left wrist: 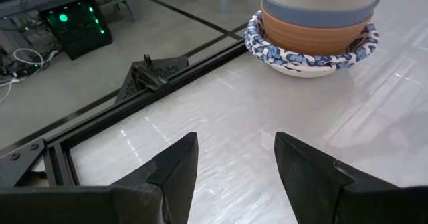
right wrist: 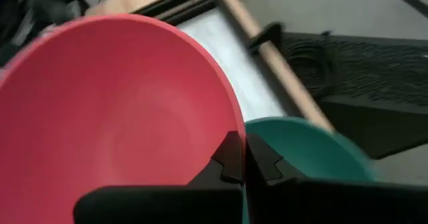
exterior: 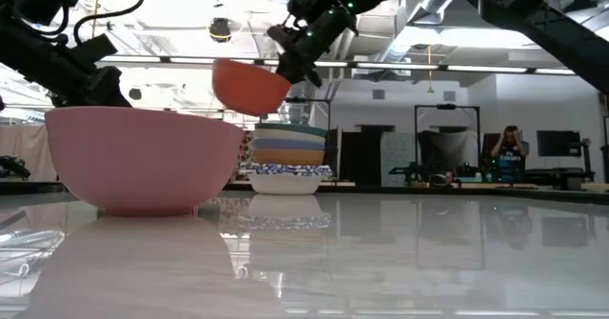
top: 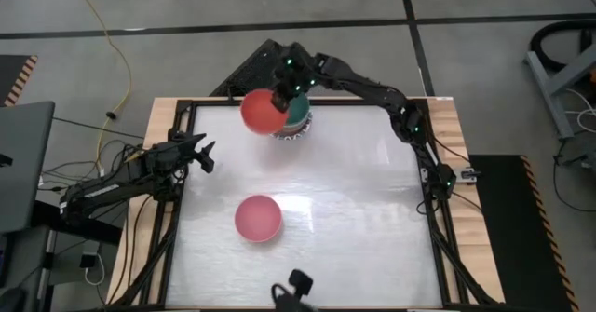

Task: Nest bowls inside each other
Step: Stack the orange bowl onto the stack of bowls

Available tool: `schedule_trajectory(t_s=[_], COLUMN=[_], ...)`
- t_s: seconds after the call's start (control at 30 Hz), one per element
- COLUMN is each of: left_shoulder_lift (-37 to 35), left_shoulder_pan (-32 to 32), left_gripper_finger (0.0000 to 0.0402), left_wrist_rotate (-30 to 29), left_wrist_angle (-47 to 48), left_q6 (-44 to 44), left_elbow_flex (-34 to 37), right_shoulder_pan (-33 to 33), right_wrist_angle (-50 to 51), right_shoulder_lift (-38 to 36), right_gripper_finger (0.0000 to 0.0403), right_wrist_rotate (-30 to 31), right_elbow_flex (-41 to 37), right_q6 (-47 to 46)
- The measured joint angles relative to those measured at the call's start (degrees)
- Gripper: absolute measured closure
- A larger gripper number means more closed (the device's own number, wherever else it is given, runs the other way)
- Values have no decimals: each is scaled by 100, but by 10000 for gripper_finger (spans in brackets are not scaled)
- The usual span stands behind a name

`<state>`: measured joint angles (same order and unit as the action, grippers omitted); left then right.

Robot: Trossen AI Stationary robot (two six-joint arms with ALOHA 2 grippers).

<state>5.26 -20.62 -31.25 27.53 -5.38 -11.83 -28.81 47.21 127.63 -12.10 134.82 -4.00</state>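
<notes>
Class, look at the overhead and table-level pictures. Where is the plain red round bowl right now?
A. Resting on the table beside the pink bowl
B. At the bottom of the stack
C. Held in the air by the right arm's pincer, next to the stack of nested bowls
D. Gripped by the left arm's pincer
C: the right pincer is shut on the rim of the plain red round bowl, holding it tilted and lifted beside the stack of nested bowls.

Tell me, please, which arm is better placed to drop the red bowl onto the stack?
The right. Its gripper is shut on the red bowl, held in the air just beside the stack, whose top bowl is green. The left gripper is open and empty at the table's left edge.
</notes>
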Motion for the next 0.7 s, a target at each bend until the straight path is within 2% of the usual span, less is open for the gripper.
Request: schedule_trajectory(t_s=[0.7], left_shoulder_lift=[-2], left_shoulder_pan=[1], left_gripper_finger=[212], left_wrist_rotate=[1], left_wrist_angle=[2], left_q6=[0], left_elbow_flex=[1], right_shoulder_pan=[-1117], right_wrist_angle=[335], right_shoulder_lift=[0], right_gripper_finger=[396], right_wrist_rotate=[11], right_elbow_flex=[13], right_q6=[-91])
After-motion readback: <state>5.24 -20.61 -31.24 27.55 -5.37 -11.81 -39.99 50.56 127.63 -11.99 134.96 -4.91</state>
